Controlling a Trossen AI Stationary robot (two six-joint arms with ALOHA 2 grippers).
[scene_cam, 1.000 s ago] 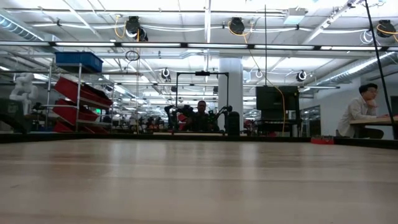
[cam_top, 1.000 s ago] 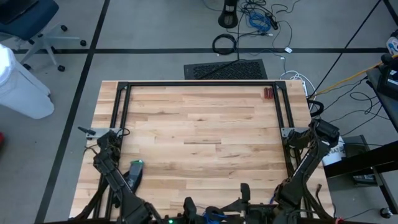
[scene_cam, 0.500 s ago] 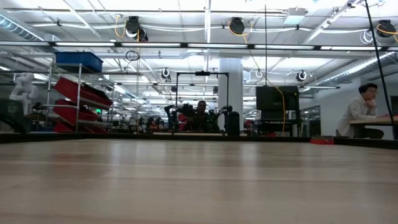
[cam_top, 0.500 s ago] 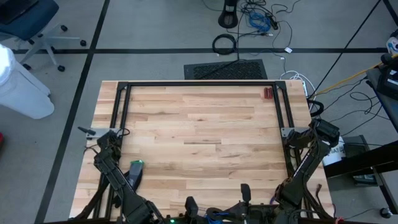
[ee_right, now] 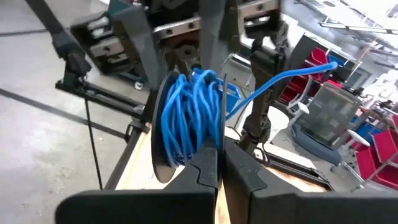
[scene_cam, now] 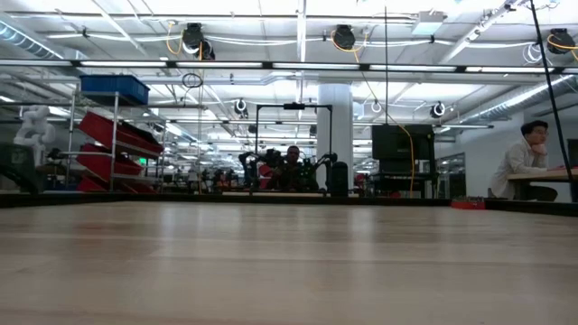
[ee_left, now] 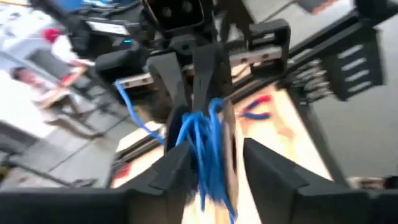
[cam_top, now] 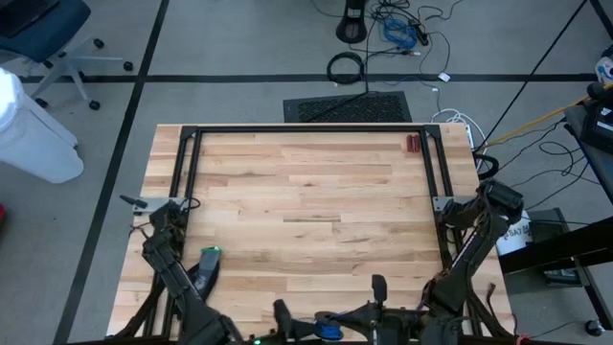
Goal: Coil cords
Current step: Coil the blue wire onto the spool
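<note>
The cords are one thin blue wire wound into a small round coil (cam_top: 329,333) (ee_right: 189,118), held in the air at the table's near edge. A loose tail (ee_right: 292,73) sticks out sideways from it. My right gripper (ee_right: 219,168) (cam_top: 356,321) is shut on the coil's spool. My left gripper (ee_left: 217,177) (cam_top: 302,326) faces it from the other side. It is open, with one finger on each side of the coil (ee_left: 205,149). Whether those fingers touch the wire cannot be told. The low view shows neither gripper nor the cords. My right gripper pinches the thin rim of the coil's spool nearest to it (ee_right: 202,152) between its two fingers. The fingers lie level and come from the table's right side. The coil stands on edge beyond the fingertips, clear of the table, with its tail slack in the air.
Red-handled pliers (cam_top: 413,144) lie at the table's far right corner, inside the black frame rail (cam_top: 306,131). The broad middle of the wooden top (cam_top: 306,211) is bare. A person sits at a desk (scene_cam: 528,162) in the room beyond.
In the high view the blue coil shows more plainly between the two grippers than a second ago. My left gripper's visible finger now stands a little farther toward the table's left edge. Both arms have otherwise stayed at the near edge.
</note>
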